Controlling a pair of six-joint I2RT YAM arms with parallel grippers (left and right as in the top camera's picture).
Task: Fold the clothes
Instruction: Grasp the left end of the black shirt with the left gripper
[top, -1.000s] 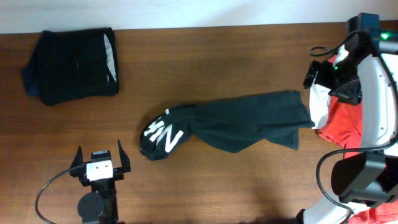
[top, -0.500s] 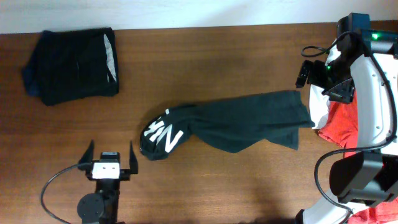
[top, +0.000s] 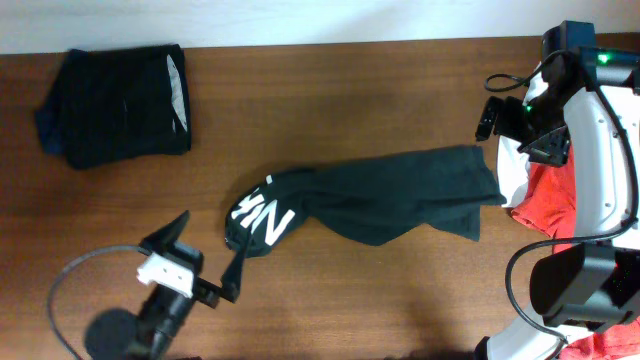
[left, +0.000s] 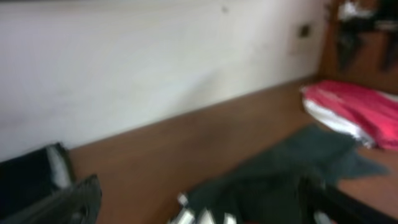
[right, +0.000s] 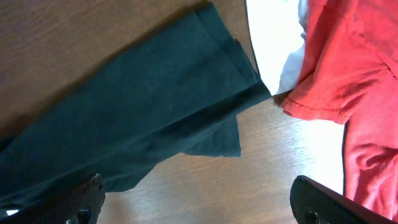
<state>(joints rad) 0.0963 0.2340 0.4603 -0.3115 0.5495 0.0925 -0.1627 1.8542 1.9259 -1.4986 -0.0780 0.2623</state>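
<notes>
Brown wooden desk (top: 350, 90): black trousers (top: 390, 195) sprawl at centre, white lettering toward 8 o'clock. At 7 o'clock left fingers (top: 236, 272), at 2 o'clock right fingers (right: 87, 198), both spread wide, empty.

A: We read the trousers (top: 390, 200) as black, with white block lettering (top: 262, 212) on one leg. Brown woodgrain table (top: 350, 90).
B: We agree. T-shirt (right: 348, 56) red with a white sleeve; folded garment (top: 110, 110) black, lining pale, possibly grey.

2 black-and-white arms (top: 612, 140), looping black cables (top: 55, 295)
</notes>
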